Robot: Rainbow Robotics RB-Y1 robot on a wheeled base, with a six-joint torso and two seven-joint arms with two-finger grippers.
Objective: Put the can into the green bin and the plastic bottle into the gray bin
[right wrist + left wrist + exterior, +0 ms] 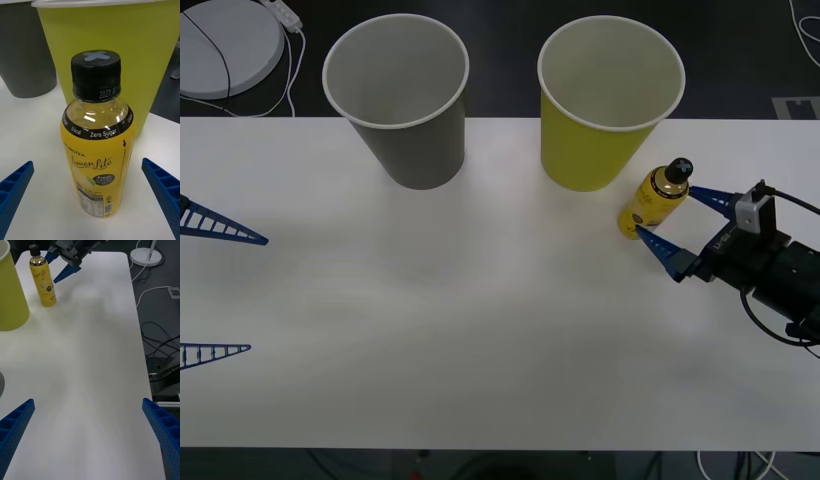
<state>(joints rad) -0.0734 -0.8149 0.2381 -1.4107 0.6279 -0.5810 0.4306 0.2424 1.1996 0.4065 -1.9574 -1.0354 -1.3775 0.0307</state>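
The small plastic bottle with a yellow label and black screw cap (658,201) is standing upright on the white table (480,330). It is just beside the big yellow-green paper cup with a white rim (605,110), on the side of that cup that faces the robot's right arm. The big gray paper cup with a white rim (402,105) is standing on the other side of the yellow-green cup, a little apart from it.

The right tool (674,222) is reaching toward the bottle with its blue ribbed fingers spread wide, one on each side of the bottle and not squeezing it. The left tool (242,295) is waiting far from the yellow-green cup, past the gray cup, with its fingers spread apart and holding nothing.
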